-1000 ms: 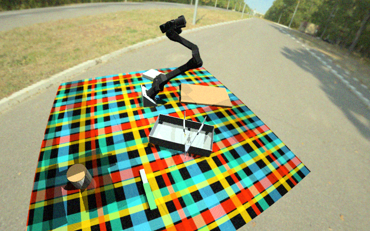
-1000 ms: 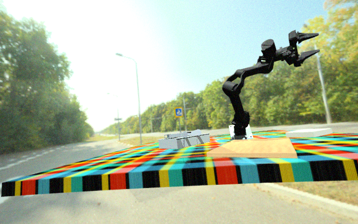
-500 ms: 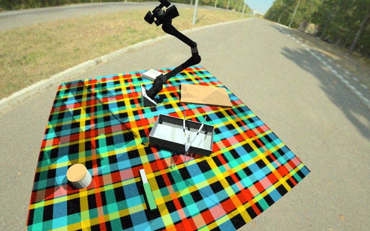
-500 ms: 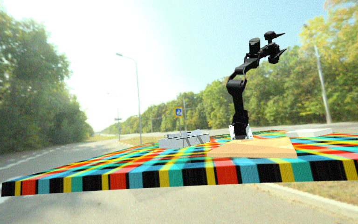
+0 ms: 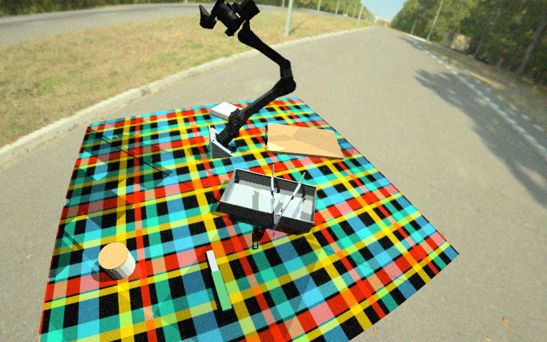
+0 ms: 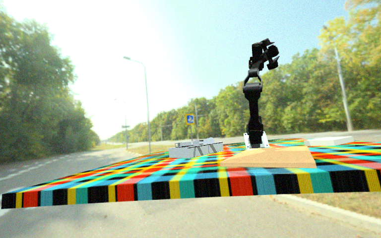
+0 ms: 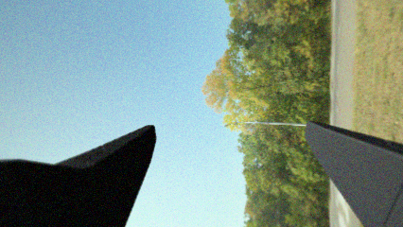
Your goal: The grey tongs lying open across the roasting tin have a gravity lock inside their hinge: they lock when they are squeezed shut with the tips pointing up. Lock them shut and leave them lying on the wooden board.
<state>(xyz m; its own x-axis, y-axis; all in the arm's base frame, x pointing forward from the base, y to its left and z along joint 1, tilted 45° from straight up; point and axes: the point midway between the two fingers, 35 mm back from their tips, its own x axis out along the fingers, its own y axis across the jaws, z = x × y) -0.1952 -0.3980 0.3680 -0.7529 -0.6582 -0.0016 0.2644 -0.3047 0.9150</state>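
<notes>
Our claw (image 5: 209,14) (image 6: 276,53) (image 7: 229,130): one, spread wide, nothing pinched, raised well above the cloth (image 5: 191,148) (image 6: 186,176).
Tongs (image 5: 273,197) (image 6: 197,142): one pair, splayed, lying across the tin (image 5: 246,215) (image 6: 180,152), ends past its rim.
Board (image 5: 304,141) (image 6: 269,157): one, wooden, tongs not on it; we see the tin apart from it.
White slab (image 5: 224,110) (image 6: 329,141): one, near our arm's base.
Also ours: a round pot (image 5: 117,260), pale lid; a green-and-white bar (image 5: 219,281), lying between pot and tin.
In the way: the tin's walls, around the tongs' middle.
</notes>
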